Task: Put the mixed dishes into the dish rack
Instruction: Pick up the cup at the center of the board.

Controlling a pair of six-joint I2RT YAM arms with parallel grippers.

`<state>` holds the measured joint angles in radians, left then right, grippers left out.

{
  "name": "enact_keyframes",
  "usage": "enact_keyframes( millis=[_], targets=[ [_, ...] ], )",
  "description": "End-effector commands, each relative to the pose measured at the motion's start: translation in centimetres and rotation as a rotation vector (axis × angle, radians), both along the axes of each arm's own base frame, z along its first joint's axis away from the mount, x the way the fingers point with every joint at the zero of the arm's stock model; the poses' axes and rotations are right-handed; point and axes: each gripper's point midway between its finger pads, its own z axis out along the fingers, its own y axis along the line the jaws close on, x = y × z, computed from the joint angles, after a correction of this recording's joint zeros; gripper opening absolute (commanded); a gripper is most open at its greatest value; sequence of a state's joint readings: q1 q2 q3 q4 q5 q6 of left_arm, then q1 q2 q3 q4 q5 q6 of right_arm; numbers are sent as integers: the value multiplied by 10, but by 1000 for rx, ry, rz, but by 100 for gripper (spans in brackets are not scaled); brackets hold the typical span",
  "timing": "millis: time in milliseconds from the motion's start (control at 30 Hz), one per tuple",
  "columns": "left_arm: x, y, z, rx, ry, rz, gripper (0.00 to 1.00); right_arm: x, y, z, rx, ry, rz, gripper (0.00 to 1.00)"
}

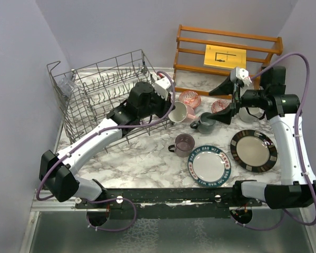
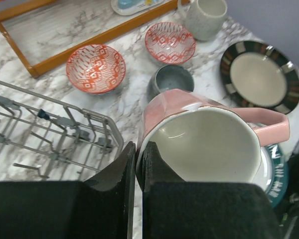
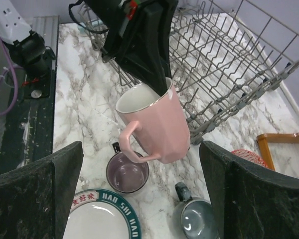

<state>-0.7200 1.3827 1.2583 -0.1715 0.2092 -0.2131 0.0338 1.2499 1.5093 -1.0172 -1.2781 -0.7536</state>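
My left gripper [image 1: 171, 108] [image 2: 138, 160] is shut on the rim of the pink mug [image 1: 180, 112] [image 2: 204, 139] [image 3: 157, 124]. It holds the mug tilted above the table, just off the near right corner of the dish rack [image 1: 95, 87] [image 2: 65, 130] [image 3: 229, 64]. My right gripper [image 1: 224, 103] [image 3: 142, 149] hangs open to the right, holding nothing. On the table stand a mauve mug [image 1: 184, 144] [image 3: 127, 174], a grey mug [image 1: 204, 123] [image 2: 170, 82], two red-patterned bowls [image 1: 189, 98] [image 1: 219, 106], a white mug [image 2: 205, 17], a blue-rimmed plate [image 1: 209, 165] and a dark-rimmed plate [image 1: 254, 151].
A wooden slatted shelf [image 1: 226, 52] with a yellow card stands at the back right, with a flat light-blue-and-white item [image 2: 134, 5] on it. Something clear, seemingly a glass [image 1: 66, 87], sits in the rack's far left corner. Walls close in on the left, back and right.
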Motion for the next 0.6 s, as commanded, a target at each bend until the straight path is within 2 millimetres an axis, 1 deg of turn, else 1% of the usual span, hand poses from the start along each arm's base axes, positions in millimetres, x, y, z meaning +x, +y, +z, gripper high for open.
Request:
enact_keyframes(
  millis=[0,133,233,300,367,433,500,567],
  targets=[
    [8,-7,35,60,-302,-55,0,12,-2,8,17,136,-107,99],
    [3,-20,44,9,-460,-98,0,21,-5,-6,-7,170,-131,99],
    [2,-21,55,-70,-538,-89,0,10,0,-18,21,246,-84,99],
    [5,-16,68,-147,-599,-29,0,-3,6,-19,78,329,-34,96],
    [10,-5,82,-214,-660,50,0,-9,10,-13,130,398,-23,95],
    [14,5,91,-258,-709,124,0,-6,9,-4,158,416,-67,96],
    [15,14,107,-319,-765,175,0,-6,10,2,187,442,-85,96],
    [13,17,118,-366,-807,192,0,-6,12,1,223,540,-96,96]
  ],
)
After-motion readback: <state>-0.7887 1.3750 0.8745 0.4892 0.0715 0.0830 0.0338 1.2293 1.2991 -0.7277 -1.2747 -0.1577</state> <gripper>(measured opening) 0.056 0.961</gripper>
